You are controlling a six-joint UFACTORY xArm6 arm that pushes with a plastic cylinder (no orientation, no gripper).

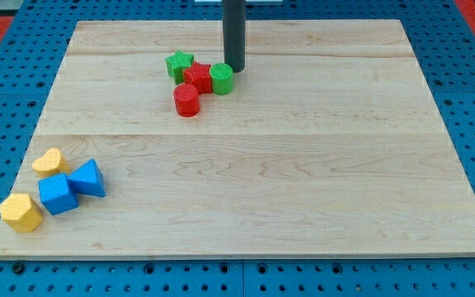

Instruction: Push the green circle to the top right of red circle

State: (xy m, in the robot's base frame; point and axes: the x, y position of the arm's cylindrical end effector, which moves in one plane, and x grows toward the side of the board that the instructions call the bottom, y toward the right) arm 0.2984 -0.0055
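Note:
The green circle [221, 79] sits near the view's top centre, touching the right side of a red star [196, 77]. The red circle [186, 100] lies just below and to the left of it, touching the star's lower edge. My tip [234, 69] stands just to the upper right of the green circle, touching or nearly touching it. A green star [179, 64] touches the red star's upper left.
A yellow heart [49, 161], a blue cube [58, 194], a blue triangular block [87, 178] and a yellow block [21, 213] cluster at the view's bottom left on the wooden board [303, 165]. Blue pegboard surrounds the board.

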